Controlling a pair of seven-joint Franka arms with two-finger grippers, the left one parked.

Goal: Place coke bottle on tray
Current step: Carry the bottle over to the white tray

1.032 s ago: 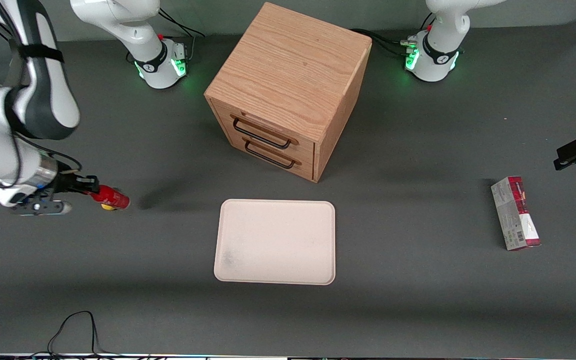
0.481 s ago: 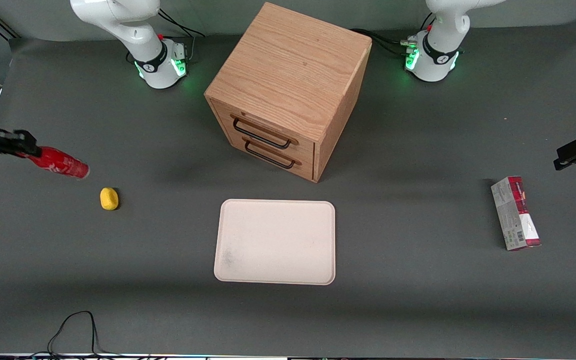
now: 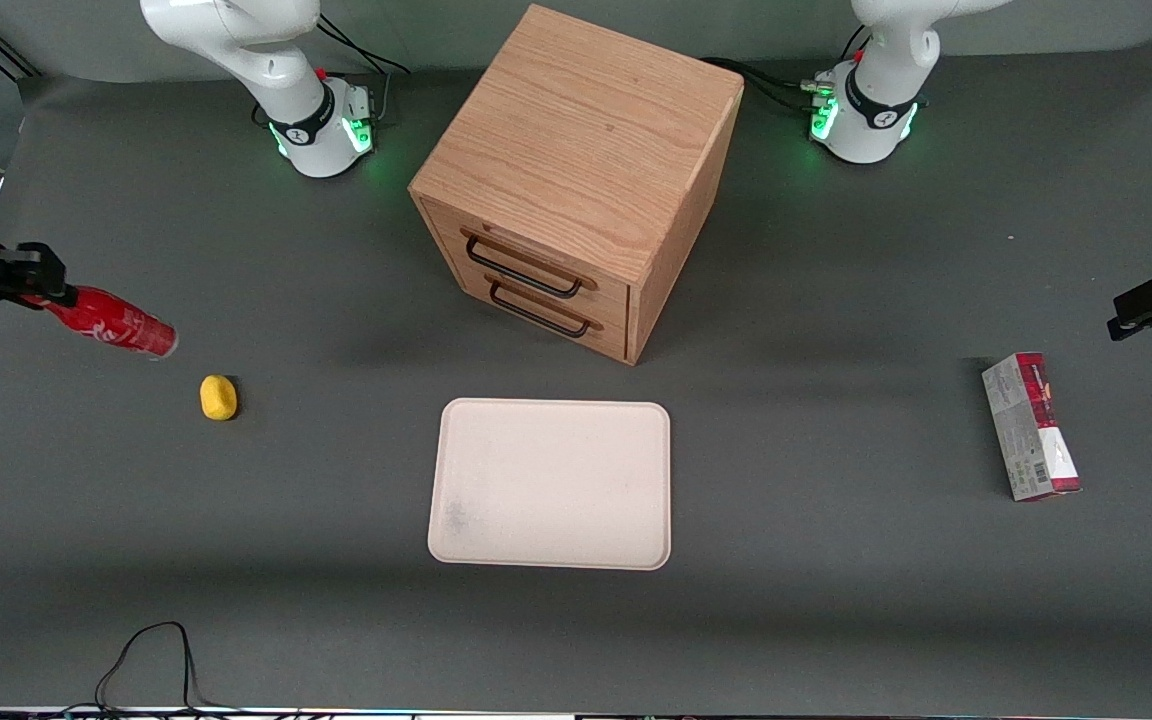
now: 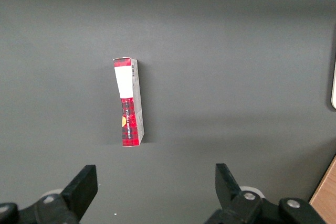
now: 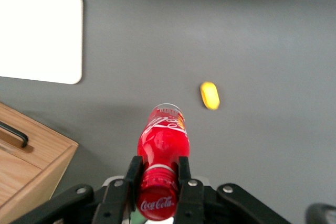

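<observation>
Gripper (image 3: 31, 275): raised above the table at the working arm's end; fingers (image 5: 183, 174) clamped on the neck of the coke bottle just below its cap.
Coke bottle (image 3: 114, 323): held clear of the table surface, tilted, base pointing down and toward the table's middle; white script visible on its side (image 5: 163, 137).
Yellow lump (image 3: 218, 397): resting on the table, near the bottle's base and nearer to the front camera than it; not touching the bottle.
Tray (image 3: 550, 484): flat on the table, in front of the drawer cabinet, well apart from the bottle; nothing on it.
Drawer cabinet (image 3: 576, 175): wooden, two black handles, both drawers shut.
Carton (image 3: 1030, 426): red-and-grey, lying toward the parked arm's end of the table.
</observation>
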